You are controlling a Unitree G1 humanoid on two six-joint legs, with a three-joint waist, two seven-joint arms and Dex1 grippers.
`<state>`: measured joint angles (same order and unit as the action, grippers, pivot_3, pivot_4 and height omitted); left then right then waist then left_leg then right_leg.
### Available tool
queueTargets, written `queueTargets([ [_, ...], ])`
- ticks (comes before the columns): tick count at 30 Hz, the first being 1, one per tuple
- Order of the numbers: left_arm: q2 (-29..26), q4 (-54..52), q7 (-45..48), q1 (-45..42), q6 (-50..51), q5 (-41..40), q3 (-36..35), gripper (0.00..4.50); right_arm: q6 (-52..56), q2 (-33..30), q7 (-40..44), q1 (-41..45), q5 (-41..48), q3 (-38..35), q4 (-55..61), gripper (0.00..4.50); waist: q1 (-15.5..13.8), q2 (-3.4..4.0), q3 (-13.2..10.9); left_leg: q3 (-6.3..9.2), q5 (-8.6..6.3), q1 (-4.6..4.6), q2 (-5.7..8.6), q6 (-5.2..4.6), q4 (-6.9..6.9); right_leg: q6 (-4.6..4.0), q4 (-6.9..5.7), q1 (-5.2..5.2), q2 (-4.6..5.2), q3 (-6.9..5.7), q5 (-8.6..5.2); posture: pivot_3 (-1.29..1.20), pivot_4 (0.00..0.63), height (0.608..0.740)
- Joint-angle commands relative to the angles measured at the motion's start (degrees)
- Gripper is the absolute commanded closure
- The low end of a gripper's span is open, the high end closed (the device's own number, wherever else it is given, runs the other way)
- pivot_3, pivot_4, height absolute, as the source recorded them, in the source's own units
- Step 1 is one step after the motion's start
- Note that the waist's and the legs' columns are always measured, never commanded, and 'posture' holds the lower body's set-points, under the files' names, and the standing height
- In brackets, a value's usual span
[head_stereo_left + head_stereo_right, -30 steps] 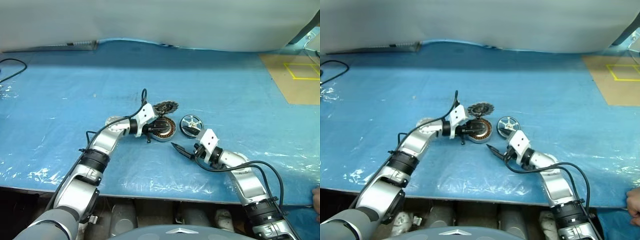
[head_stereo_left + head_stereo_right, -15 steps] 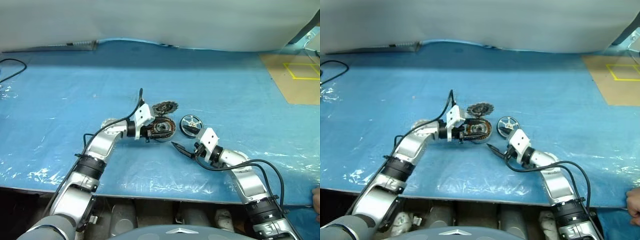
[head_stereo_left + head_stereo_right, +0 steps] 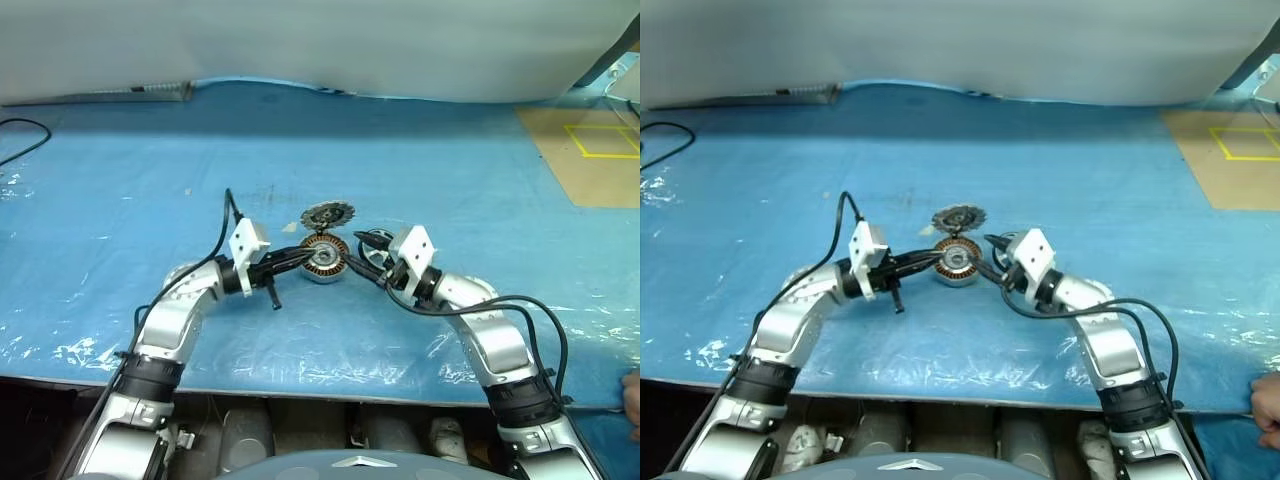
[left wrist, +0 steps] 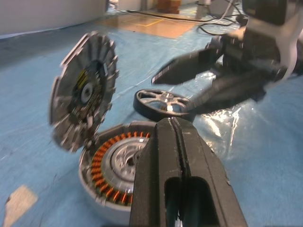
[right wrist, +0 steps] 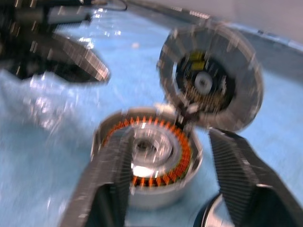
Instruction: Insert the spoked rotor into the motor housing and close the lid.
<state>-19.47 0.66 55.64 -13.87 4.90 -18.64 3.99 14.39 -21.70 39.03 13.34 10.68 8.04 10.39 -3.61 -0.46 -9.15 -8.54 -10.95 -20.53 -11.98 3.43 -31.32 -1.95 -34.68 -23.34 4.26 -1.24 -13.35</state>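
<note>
Status: the motor housing (image 3: 325, 257) — short round grey metal puck with a copper-orange winding ring around a silver centre — sits on the blue plastic-covered desk (image 3: 450, 160) at frame centre. Its centre looks bare in both wrist views, so my read is the rotor is not in yet.

The lid (image 3: 328, 214) — round grey ribbed disc with a dark centre — stands up on edge, tilted, at the housing's far rim and touching it. It is open, not seated.

The spoked rotor (image 4: 163, 102) — small silver-grey metal wheel with a thin rim and open spokes — lies flat on the desk just beside the housing, on its right in the head view, partly hidden under the right arm.

Left hand (image 3: 300, 257): black fingers pressed together, holding nothing, tips at the housing's left edge. Whether they touch it I cannot tell.

Right hand (image 5: 165, 175): fingers spread, both on the housing's right side, empty. The picture is blurred — contact is unclear.

Progress: early. Nothing inserted, nothing closed. Left to do, as I judge it: pick the rotor, drop it onto the housing centre, then fold the lid down flat.
</note>
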Motion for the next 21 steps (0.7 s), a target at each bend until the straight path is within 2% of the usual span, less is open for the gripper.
queueTargets([
  [1, 0.2, -2.8, -2.9, 2.9, -4.4, 0.9, -1.6, 4.50, 10.9, -1.0, -0.7, 2.5, 1.6, 0.9, 4.5, 3.49, -0.2, 0.01, 0.0, 0.00, 0.00, 0.01, 0.00, 0.01, 0.00, 0.00, 0.00, 0.00, 0.00, 0.00, 0.00, 0.00, 0.150, 0.740],
  [4, 1.0, -3.0, -5.1, 6.3, -7.1, 1.2, -1.9, 4.50, 18.4, -2.2, -1.2, 5.6, -0.3, 3.6, 6.0, 4.47, -0.3, 0.02, 0.0, 0.01, -0.01, 0.02, -0.01, 0.02, 0.00, 0.00, 0.01, 0.00, 0.00, -0.01, 0.00, 0.00, 0.150, 0.740],
  [11, 1.9, -1.1, -9.8, 10.1, -13.5, 4.5, -1.6, 4.50, 31.7, -3.1, -3.5, 10.9, -2.9, 9.0, 9.3, 4.47, -0.3, 0.03, 0.0, 0.00, -0.01, 0.09, -0.02, 0.05, 0.01, 0.02, -0.02, 0.00, -0.02, 0.02, 0.01, 0.00, 0.150, 0.740],
  [14, 2.6, -0.5, -11.0, 10.5, -14.6, 4.9, -1.2, 4.50, 36.8, -1.3, -5.0, 12.9, -1.8, 9.5, 10.4, 4.47, -0.3, 0.03, 0.0, 0.00, -0.01, 0.11, 0.00, 0.05, 0.00, 0.06, -0.03, 0.01, -0.01, 0.04, 0.03, 0.00, 0.150, 0.740],
  [21, 4.0, 0.5, -12.3, 10.6, -16.0, 4.5, -1.1, 4.50, 41.1, 0.0, -6.2, 14.6, -1.0, 10.2, 11.2, 4.47, -0.3, 0.03, 0.0, 0.00, -0.01, 0.12, -0.01, 0.06, 0.00, 0.22, -0.04, 0.01, -0.02, 0.05, 0.13, 0.00, 0.150, 0.740],
])
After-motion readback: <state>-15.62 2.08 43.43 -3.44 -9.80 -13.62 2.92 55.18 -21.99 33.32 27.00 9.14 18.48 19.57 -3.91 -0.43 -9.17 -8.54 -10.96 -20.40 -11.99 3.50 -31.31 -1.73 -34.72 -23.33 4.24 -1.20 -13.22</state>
